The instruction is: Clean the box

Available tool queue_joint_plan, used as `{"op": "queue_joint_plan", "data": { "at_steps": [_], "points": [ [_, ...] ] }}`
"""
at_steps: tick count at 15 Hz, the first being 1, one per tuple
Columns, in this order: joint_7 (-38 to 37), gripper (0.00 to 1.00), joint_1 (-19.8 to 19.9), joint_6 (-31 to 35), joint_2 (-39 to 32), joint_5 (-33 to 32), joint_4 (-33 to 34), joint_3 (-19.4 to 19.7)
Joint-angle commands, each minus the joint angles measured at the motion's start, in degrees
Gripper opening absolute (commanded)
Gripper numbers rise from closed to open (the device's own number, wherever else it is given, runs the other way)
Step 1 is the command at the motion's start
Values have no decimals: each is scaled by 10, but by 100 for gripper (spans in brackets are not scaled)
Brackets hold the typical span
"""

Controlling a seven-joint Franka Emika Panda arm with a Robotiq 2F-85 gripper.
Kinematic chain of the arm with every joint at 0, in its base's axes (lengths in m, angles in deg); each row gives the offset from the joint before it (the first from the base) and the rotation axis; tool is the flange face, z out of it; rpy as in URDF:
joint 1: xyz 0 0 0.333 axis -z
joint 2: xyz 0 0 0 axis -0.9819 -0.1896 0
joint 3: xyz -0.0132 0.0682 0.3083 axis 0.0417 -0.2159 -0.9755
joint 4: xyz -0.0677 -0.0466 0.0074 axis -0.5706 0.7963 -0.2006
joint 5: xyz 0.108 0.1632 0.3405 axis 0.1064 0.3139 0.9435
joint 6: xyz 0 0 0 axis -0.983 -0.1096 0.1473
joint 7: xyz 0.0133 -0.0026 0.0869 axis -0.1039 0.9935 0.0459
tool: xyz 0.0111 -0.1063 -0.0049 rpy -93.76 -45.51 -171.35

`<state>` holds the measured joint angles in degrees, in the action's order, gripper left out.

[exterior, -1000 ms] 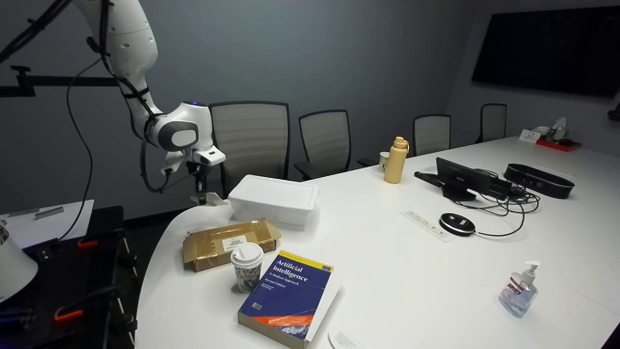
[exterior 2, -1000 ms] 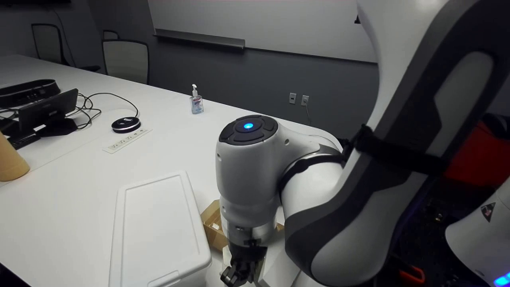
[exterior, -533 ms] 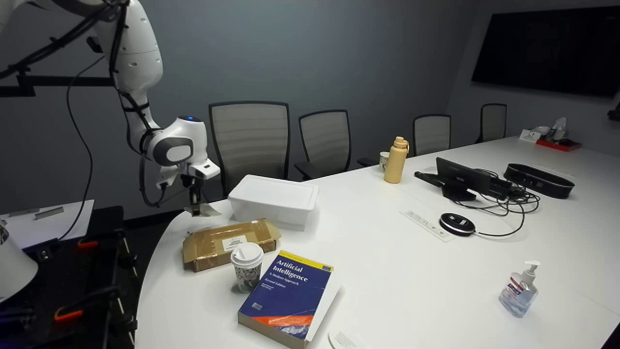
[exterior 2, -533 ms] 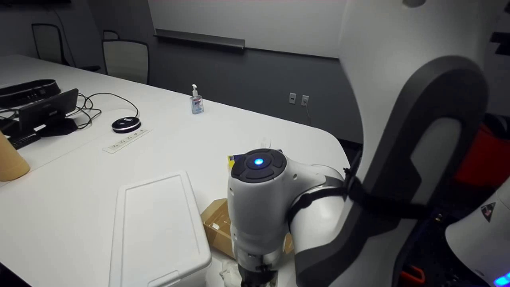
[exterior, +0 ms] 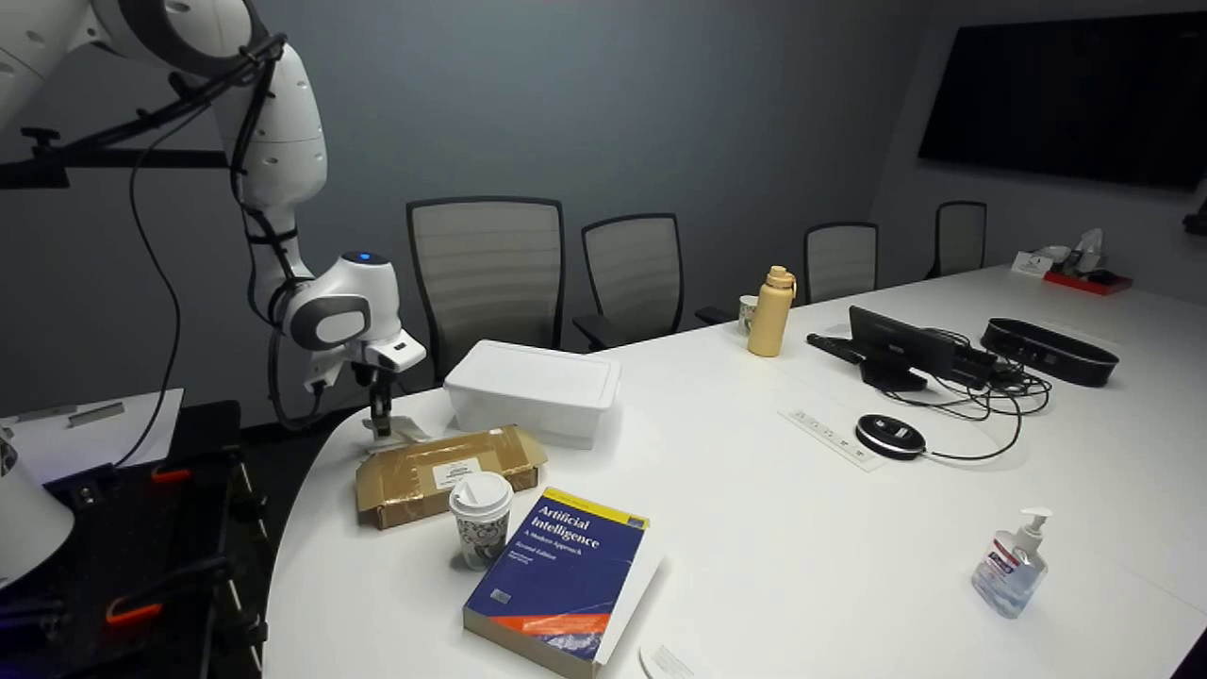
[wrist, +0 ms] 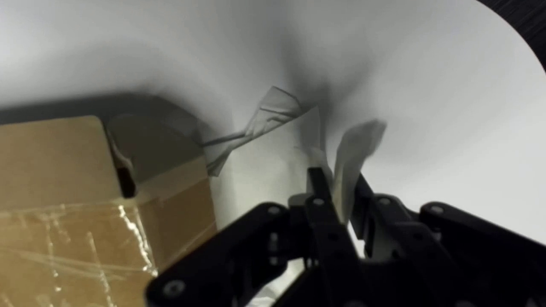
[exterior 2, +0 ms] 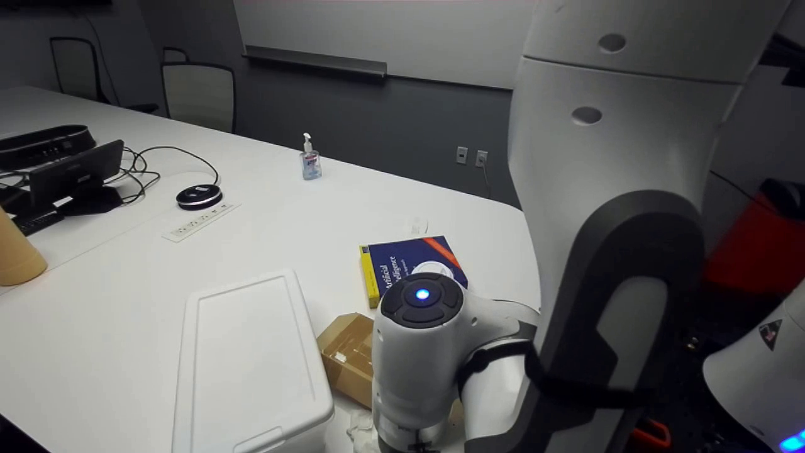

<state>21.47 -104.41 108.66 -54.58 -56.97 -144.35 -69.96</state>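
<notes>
Cardboard box (exterior: 415, 479) sits on white table (exterior: 801, 528), lower L of ctr in an exterior view: brown, taped, w/ a white label (exterior: 457, 471) on it. In an exterior view, box (exterior 2: 346, 368) is low in frame, just L of ctr, partly hidden by robot arm (exterior 2: 597, 170). Wrist view has it filling lower L of frame. Gripper (wrist: 340, 177) sticks up from bottom edge there, R of ctr, tips over table. Jaws stand slightly apart w/ a fold of white tissue (wrist: 264, 170) btwn; can't tell if it's pinched or loose. Rest of tissue spreads L toward box; can't tell if the two touch. In an exterior view: lidded white bin (exterior: 533, 387) just above/R of box, near ctr; lidded paper cup (exterior: 481, 528) stands just below box in frame; blue book (exterior: 566, 566) lies R of cup, lower ctr; sanitizer btl (exterior: 1009, 571) lower R; yellow bottle (exterior: 773, 316) upright, R of ctr.
</notes>
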Motion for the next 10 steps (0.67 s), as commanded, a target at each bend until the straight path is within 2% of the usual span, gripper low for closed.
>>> {"op": "queue_joint_plan", "data": {
  "at_steps": [1, 4, 8, 10],
  "points": [
    [26, 49, -7, 6, 0, 35, 9, 2],
    [28, 71, -9, -16, 18, 50, 11, 7],
    [20, 99, -37, -44, 53, 51, 0, 42],
    [19, 100, -55, -62, 72, 41, -6, 64]
  ]
}}
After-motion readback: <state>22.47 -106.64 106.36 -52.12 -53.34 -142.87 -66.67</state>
